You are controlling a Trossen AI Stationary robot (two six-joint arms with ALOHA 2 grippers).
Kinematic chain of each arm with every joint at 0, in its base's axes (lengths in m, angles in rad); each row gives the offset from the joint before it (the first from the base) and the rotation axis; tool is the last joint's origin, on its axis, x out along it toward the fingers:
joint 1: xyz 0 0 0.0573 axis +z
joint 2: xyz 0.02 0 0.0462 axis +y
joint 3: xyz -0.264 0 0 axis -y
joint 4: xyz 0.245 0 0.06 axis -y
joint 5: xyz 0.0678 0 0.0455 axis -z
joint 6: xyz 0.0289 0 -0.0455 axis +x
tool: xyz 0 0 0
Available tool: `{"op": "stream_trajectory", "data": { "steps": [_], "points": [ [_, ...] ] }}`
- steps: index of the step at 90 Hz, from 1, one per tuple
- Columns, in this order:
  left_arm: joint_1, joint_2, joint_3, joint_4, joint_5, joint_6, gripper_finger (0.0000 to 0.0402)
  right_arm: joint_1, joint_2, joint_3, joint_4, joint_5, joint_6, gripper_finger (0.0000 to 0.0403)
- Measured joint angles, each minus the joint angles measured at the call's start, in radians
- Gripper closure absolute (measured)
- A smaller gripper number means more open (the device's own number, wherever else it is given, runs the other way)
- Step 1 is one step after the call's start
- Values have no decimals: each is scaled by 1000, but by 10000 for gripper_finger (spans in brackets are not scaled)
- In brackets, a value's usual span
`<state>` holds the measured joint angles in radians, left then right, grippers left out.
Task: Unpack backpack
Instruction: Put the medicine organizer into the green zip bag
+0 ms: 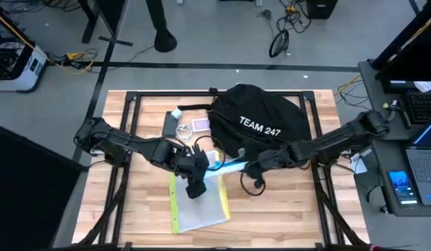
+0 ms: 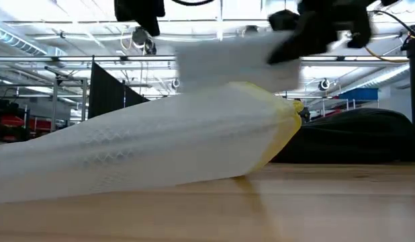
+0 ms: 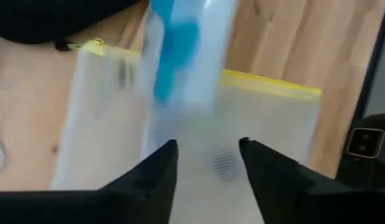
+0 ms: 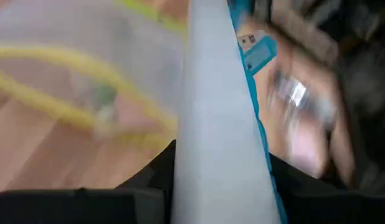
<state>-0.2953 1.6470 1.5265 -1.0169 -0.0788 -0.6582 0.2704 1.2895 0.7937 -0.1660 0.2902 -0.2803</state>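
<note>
Mesh pouch (image 2: 147, 151) lies nearest; beside it your right claw (image 1: 249, 169) clamps a white-blue packet (image 4: 220, 124), left claw (image 3: 208, 162) apart above the pouch. Backpack (image 1: 261, 125) (soft, floppy, probably light) is best taken by its top handle.

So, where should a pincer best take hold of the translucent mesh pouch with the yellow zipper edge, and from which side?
Grip the translucent mesh pouch with the yellow zipper edge at its free short end nearest the table's front edge, coming straight down from above. It lies flat on the wooden table, and that end is clear of the left pincer and of the white and blue flat package held by the right pincer.
</note>
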Motion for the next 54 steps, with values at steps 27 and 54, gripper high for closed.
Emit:
{"op": "stream_trajectory", "data": {
  "steps": [27, 54],
  "points": [
    [66, 20, -1, 136, -44, 273, 201, 21, -229, 0, -582, -21, 654, 287],
    [165, 183, -1, 403, 177, 404, 201, 134, -257, -94, -502, -35, 953, 287]
  ]
}}
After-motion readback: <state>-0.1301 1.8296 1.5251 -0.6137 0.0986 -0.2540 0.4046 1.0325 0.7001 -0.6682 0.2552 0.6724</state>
